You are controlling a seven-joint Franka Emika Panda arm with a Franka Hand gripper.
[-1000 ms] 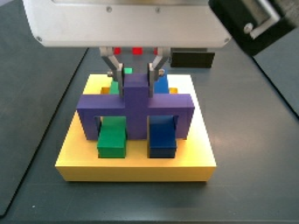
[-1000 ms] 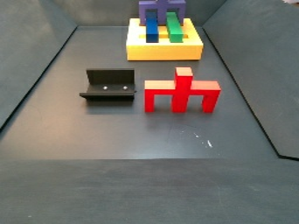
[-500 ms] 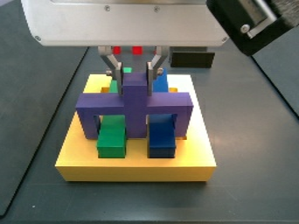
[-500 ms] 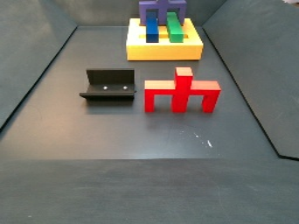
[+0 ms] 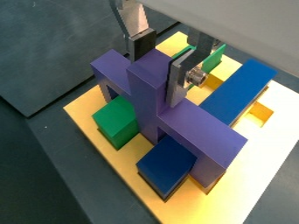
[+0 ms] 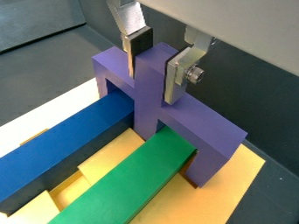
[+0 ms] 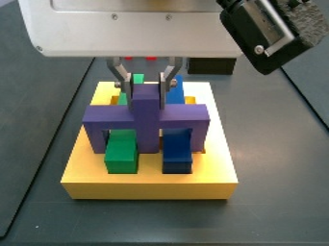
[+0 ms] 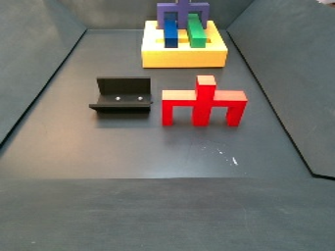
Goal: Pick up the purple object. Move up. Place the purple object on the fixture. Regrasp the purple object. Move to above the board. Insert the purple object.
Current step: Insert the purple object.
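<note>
Nearly done imo: my hand [image 5: 163, 63] clamps the post of the purple object [image 5: 163, 109], which straddles the green bar [image 6: 128, 183] & blue bar [image 6: 65, 150] on the board [image 7: 148, 183]; fixture [image 8: 121, 96] empty, only seating/release left.

The purple object [image 7: 145, 117] stood upright on the yellow board [image 7: 150, 179], its crossbar straddling the green and blue bars, legs down. The tool [image 5: 162, 59] sat at its central post, fingers on either side. The black fixture [image 8: 121, 96] stood apart on the floor.
</note>
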